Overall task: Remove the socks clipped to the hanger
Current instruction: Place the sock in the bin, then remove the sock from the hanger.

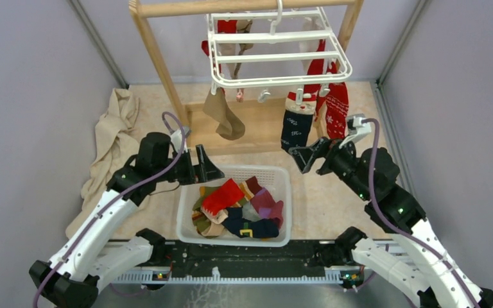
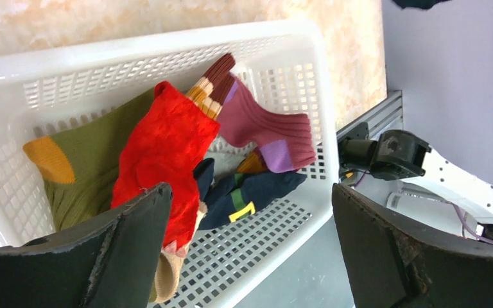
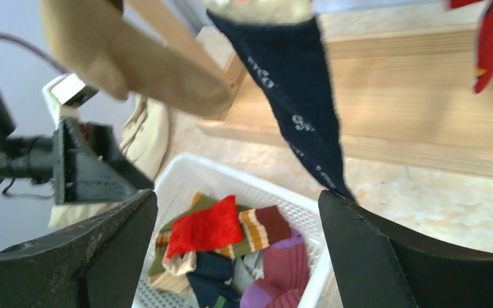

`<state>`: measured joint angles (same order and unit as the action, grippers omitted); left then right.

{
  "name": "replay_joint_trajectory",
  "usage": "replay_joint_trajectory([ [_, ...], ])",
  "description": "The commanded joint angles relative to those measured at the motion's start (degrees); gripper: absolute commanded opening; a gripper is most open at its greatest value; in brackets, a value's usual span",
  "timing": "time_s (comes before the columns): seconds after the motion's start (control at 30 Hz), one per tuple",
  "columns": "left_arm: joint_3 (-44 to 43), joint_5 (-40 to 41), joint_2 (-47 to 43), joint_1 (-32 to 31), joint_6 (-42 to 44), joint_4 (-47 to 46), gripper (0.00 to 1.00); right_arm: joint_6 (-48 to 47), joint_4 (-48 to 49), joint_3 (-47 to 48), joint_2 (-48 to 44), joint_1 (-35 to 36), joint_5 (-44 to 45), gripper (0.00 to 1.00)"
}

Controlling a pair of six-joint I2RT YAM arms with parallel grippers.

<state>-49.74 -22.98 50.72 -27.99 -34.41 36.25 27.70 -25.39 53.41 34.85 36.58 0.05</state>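
Gaping empty near the toe of the navy sock [image 1: 295, 128] clipped to the near rail of the hanger [image 1: 276, 58], right gripper [image 1: 303, 157] risks dragging that rack askew if the clip holds fast; left gripper [image 1: 208, 168], also open and empty, hovers over basket [image 1: 234, 242].

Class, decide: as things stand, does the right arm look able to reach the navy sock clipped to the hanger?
Probably yes: the right gripper is open close to the hanging toe of the navy sock, with nothing visible between them.
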Motion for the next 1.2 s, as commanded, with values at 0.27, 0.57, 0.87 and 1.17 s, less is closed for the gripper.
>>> replay_joint_trajectory([
  [0.27, -3.7, -3.0, -1.1, -0.2, -0.4, 1.0, 0.99, 4.8, -13.2, 8.0, -1.8, -0.4, 30.8, 0.96],
  [0.57, -4.8, -4.0, -0.9, -0.2, 0.2, 0.8, 0.99, 6.0, -11.0, 7.4, 3.3, -0.6, 30.0, 0.96],
  [0.87, -5.3, -4.2, -1.7, -0.2, 0.4, 1.7, 0.99, 4.2, -1.2, 4.2, 9.9, -13.0, 17.0, 0.91],
  [1.17, -5.5, -4.6, -1.6, -0.2, 0.3, 1.7, 0.99, 1.7, 8.8, 4.4, 15.7, -17.6, 15.7, 0.79],
])
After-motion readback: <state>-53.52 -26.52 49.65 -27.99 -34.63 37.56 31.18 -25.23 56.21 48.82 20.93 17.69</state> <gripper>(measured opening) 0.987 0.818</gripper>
